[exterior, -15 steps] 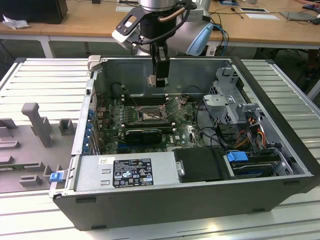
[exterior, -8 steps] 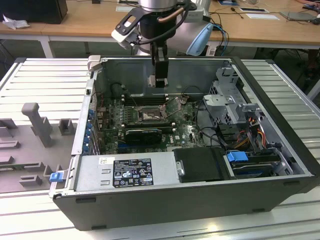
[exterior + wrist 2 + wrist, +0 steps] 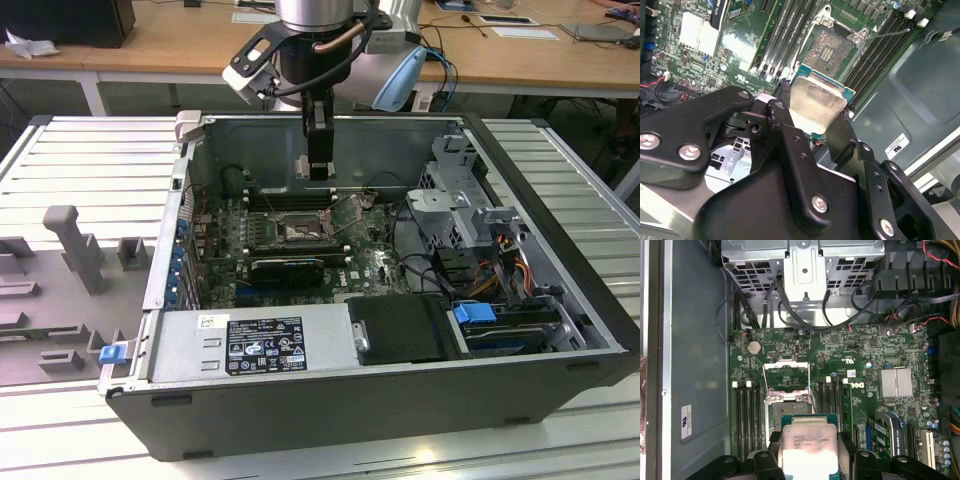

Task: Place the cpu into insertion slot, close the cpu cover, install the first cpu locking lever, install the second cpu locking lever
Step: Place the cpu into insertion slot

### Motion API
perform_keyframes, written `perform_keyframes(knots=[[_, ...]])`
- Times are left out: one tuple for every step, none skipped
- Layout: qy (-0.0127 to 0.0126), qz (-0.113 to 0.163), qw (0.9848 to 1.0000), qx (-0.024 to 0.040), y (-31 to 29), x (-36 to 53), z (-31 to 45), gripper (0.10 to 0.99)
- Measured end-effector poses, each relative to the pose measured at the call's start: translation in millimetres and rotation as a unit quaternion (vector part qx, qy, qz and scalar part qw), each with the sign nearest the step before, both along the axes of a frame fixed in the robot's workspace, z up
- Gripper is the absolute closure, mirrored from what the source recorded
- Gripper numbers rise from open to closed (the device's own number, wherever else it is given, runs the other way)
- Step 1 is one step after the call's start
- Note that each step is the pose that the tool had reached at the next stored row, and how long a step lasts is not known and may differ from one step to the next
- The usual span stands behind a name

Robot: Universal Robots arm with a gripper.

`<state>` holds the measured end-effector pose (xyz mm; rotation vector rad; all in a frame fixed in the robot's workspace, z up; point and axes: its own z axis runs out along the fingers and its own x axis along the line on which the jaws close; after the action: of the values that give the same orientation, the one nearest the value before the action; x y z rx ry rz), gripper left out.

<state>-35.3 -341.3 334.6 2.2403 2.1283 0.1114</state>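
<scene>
Above insertion slot (image 3: 829, 50), cpu (image 3: 815, 102) in hand (image 3: 814, 114)

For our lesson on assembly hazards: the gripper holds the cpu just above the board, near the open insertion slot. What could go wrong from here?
1. The cpu is pinched by only two edges in the gripper. It might slip or tilt and land askew on the exposed contacts of the insertion slot, possibly damaging them.
2. Memory slots flank the socket closely, so the fingers may knock them on the way down.
</scene>
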Motion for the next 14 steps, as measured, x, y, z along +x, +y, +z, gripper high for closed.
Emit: perform_keyframes(knots=[[0.0000,-0.001,1.0000,0.0000,0.0,0.0,-0.9,0.557],[0.0000,-0.001,1.0000,0.0000,0.0,0.0,-1.7,0.557],[0.0000,-0.001,1.0000,0.0000,0.0,0.0,-2.1,0.557],[0.0000,-0.002,1.0000,0.0000,0.0,0.0,-2.4,0.557],[0.0000,-0.002,1.0000,0.0000,0.0,0.0,-2.8,0.557],[0.0000,-0.002,1.0000,0.0000,0.0,0.0,-3.2,0.557],[0.0000,-0.003,1.0000,0.0000,0.0,0.0,-3.7,0.557],[0.0000,-0.003,1.0000,0.0000,0.0,0.0,-3.9,0.557],[0.0000,-0.003,1.0000,0.0000,0.0,0.0,-4.2,0.557],[0.0000,-0.003,1.0000,0.0000,0.0,0.0,-4.6,0.557],[0.0000,-0.004,1.0000,0.0000,0.0,0.0,-4.9,0.557],[0.0000,-0.004,1.0000,0.0000,0.0,0.0,-5.5,0.557],[0.0000,-0.005,1.0000,0.0000,0.0,0.0,-5.9,0.557],[0.0000,-0.005,1.0000,0.0000,0.0,0.0,-6.7,0.557]])
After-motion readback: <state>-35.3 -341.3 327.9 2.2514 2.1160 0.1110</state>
